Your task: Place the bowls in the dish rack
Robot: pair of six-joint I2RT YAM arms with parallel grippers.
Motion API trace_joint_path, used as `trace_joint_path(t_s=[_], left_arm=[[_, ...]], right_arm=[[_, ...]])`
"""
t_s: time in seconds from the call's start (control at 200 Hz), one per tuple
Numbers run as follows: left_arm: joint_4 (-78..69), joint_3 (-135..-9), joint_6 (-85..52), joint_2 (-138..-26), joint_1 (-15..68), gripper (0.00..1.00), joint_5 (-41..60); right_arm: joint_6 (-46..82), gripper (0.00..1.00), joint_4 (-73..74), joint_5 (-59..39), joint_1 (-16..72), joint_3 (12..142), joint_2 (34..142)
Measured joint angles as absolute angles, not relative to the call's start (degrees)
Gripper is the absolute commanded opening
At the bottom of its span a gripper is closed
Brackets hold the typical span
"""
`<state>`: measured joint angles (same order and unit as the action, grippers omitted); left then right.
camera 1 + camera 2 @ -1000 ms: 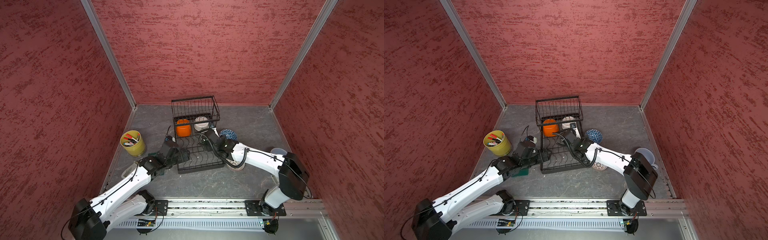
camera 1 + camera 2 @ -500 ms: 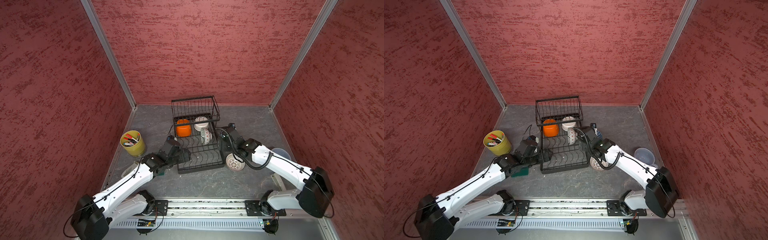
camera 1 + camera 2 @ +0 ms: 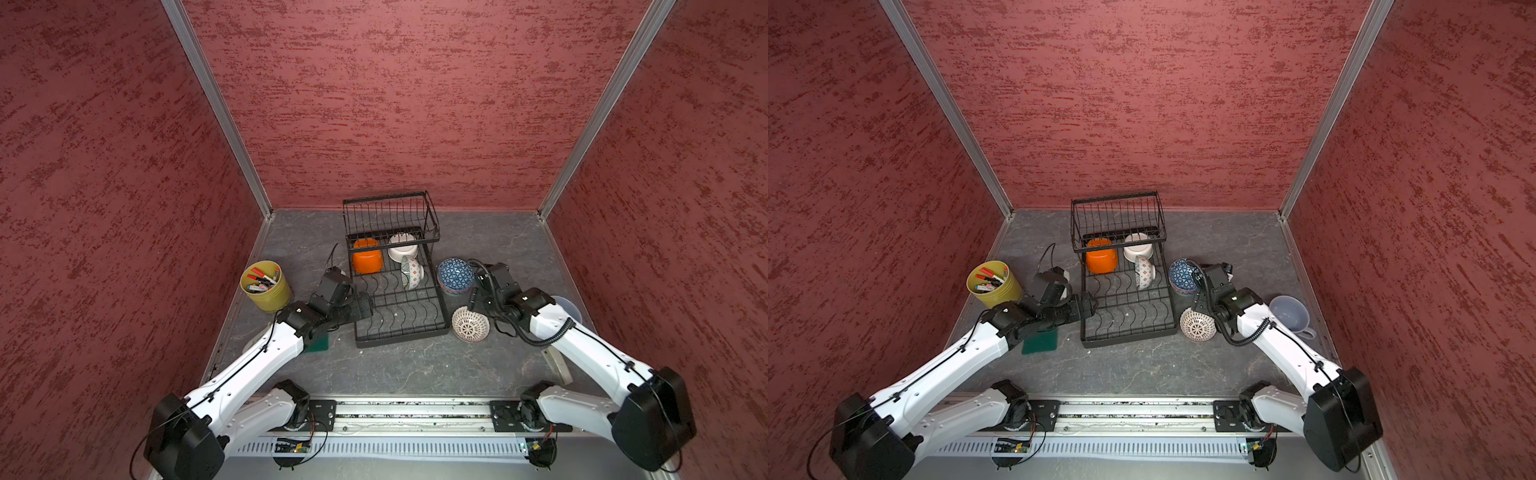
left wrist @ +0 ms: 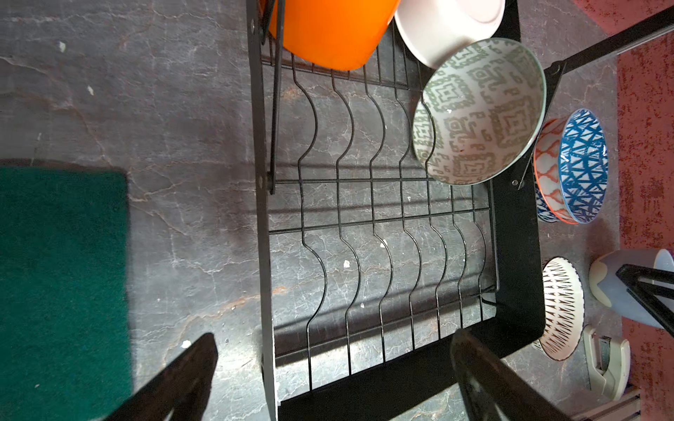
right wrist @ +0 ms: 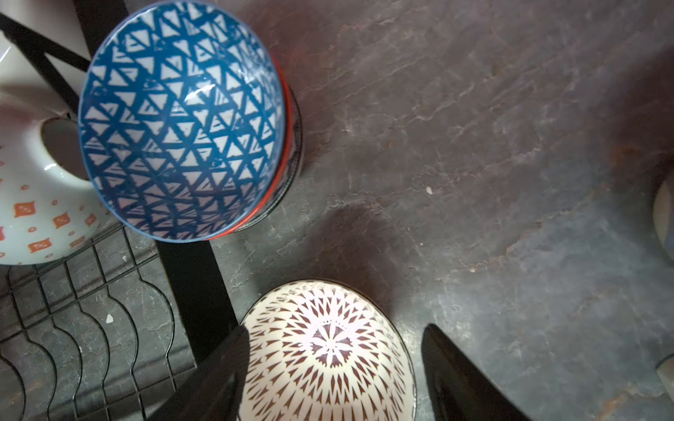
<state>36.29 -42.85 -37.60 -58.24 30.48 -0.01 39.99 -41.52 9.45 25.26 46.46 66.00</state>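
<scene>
Three bowls are in the dish rack (image 3: 402, 338)?

Yes. An orange bowl (image 3: 367, 261) and a white bowl (image 3: 402, 249) sit under the raised basket. A grey-green patterned bowl (image 3: 412, 272) stands on edge in the tray just in front of them.

And the others?

A blue bowl (image 3: 455, 274) tops a stack just beside the rack's right side. A lattice bowl (image 3: 469, 330) lies right side up on the table (image 3: 395, 374) near it.

The grippers?

The left gripper (image 4: 333, 337) gapes wide over the rack's left rim, empty. The right gripper (image 5: 337, 330) straddles the lattice bowl with its jaws apart. Whether they touch it, I cannot tell.

Setting: robot test cell | Evidence: red textured panels (image 3: 395, 104) framed by aluminium posts (image 3: 219, 108); white arms (image 3: 266, 353) mounted on a base rail (image 3: 411, 415)
</scene>
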Motion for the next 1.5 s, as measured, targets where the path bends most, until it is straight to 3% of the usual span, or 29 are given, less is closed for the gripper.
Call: trace_joint_path(t_s=[0.416,0.711,1.077,1.498], left_arm=[[36.67,-42.72,-34.72,-60.97,24.93,1.00,1.96],[35.88,-42.74,-32.34,-66.89,23.79,0.92,3.07],[34.54,-42.76,-30.81,-71.20,23.73,0.71,2.94],[32.91,-42.76,-30.50,-74.41,23.73,0.55,0.95]], right_arm=[[42.78,0.64,-42.44,6.15,24.53,41.17,64.53],[44.14,0.54,-42.11,5.67,24.53,39.79,64.45],[44.73,0.40,-41.28,5.74,24.53,37.82,65.47],[44.80,0.24,-40.97,6.28,24.53,37.41,65.69]])
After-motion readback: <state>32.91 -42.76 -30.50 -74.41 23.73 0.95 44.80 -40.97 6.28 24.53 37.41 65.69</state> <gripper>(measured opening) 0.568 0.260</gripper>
